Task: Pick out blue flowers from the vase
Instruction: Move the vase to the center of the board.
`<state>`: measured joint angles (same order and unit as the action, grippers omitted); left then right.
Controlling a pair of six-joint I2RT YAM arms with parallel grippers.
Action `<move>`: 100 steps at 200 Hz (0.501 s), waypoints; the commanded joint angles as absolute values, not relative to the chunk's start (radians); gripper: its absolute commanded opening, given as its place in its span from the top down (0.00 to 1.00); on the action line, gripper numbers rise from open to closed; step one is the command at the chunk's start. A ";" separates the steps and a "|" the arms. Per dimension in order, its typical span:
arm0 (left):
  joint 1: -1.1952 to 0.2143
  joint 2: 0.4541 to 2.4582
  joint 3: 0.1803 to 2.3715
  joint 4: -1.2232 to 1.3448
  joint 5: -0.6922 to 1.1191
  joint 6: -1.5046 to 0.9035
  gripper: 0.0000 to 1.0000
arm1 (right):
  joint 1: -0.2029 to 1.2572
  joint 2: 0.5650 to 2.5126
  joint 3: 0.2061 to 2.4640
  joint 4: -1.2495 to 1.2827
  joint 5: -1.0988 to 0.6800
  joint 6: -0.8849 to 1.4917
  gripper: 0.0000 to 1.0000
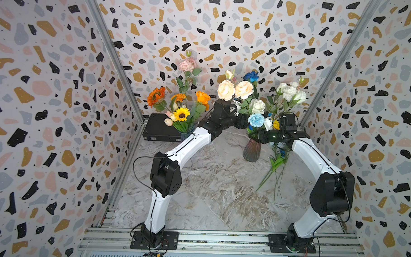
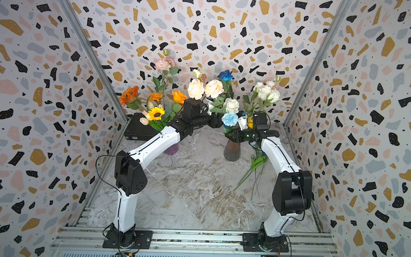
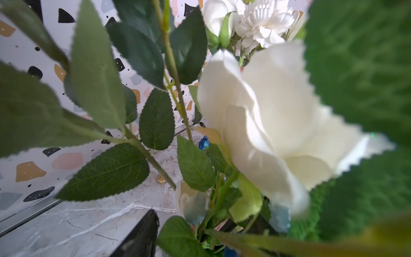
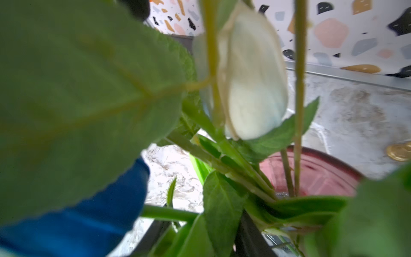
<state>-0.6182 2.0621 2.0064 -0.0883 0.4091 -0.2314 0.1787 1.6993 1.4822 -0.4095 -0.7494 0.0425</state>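
One pale-blue pom-pom (image 1: 256,119), one royal-blue rose (image 1: 251,76), both above ribbed vase (image 1: 252,152).

Black case (image 1: 156,129) back left; sunflower bouquet (image 1: 181,114) just beside; white roses (image 1: 291,92) back right; marble tabletop (image 1: 221,193).

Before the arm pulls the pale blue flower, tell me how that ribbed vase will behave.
The ribbed vase probably tips easily: it is narrow and its bouquet spreads tall above it. The pale blue flower sits among crowded stems, so a pull may drag the vase along. It looks like glass, so likely fragile and slick on the tabletop.
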 commanded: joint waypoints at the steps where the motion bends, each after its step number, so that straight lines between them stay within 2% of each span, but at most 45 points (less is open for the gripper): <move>1: -0.606 1.976 1.953 -0.029 0.414 -0.195 0.37 | 0.221 1.710 1.538 -0.512 -0.800 0.023 0.55; 100: -0.575 1.735 1.637 0.012 0.363 -0.171 0.37 | 0.339 1.735 1.588 -0.531 -0.762 0.012 0.55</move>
